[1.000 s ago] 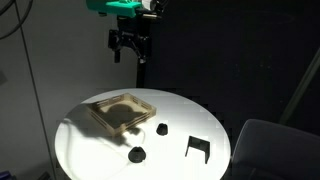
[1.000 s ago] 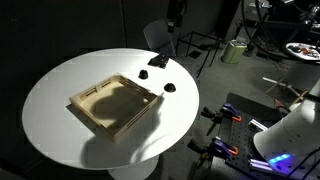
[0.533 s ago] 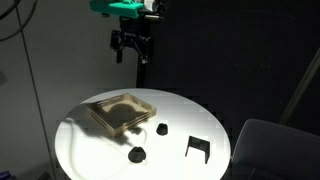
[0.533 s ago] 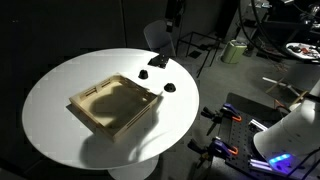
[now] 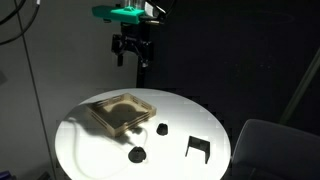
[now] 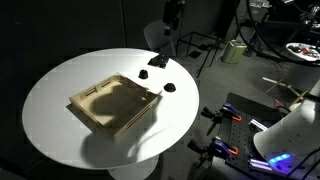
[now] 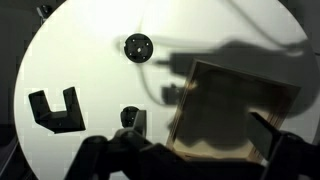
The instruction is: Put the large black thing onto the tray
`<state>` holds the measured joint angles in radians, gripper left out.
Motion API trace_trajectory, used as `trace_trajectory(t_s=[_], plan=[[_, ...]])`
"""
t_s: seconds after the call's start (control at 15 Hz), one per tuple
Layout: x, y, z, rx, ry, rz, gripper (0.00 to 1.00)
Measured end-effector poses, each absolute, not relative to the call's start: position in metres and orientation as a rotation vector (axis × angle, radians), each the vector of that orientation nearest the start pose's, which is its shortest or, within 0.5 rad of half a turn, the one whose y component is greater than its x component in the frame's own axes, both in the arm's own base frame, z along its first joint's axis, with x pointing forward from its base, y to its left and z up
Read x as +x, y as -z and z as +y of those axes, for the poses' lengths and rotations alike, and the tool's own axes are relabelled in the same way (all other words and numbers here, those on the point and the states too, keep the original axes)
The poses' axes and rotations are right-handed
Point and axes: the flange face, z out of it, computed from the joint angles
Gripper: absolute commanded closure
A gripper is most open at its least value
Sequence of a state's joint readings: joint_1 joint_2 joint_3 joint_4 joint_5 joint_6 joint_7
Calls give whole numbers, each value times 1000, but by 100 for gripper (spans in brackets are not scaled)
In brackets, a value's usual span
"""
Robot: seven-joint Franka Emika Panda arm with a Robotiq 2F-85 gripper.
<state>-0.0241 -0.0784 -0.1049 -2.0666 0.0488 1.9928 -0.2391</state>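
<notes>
The large black thing (image 5: 196,149) is a bracket with two legs. It stands near the edge of the round white table, well apart from the tray. It also shows in the other exterior view (image 6: 158,61) and at the left of the wrist view (image 7: 55,108). The tray (image 5: 104,119) of light wood lies on the table, seen in both exterior views (image 6: 88,114) and in the wrist view (image 7: 282,98). My gripper (image 5: 131,55) hangs high above the table's far side, open and empty; in the wrist view (image 7: 198,137) its jaws stand wide apart over the tray's edge.
A small black knob (image 5: 161,128) sits next to the tray's corner, seen also in the wrist view (image 7: 130,117). A low black disc-like lump (image 5: 138,154) lies nearer the table's rim (image 7: 138,46). A chair back (image 5: 275,145) stands beside the table. Stands and gear crowd the dark floor (image 6: 240,125).
The arm and gripper have sunk very slightly. Nothing on the table has moved.
</notes>
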Motion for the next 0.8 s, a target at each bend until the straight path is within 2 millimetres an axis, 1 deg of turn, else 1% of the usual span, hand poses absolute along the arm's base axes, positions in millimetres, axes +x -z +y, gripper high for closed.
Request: trace_trajectory(t_s=[0.13,0.33,0.47,0.6,0.8], plan=[[536,-448,-69,-3091,6,-132,0],[548,-409,-84,-3097,-42,-93,0],[555,-386,-99,-3100,-67,-56,0],[559,-368,-117,-3102,-90,-17,0],[559,-350,-146,-3106,-90,32,0]])
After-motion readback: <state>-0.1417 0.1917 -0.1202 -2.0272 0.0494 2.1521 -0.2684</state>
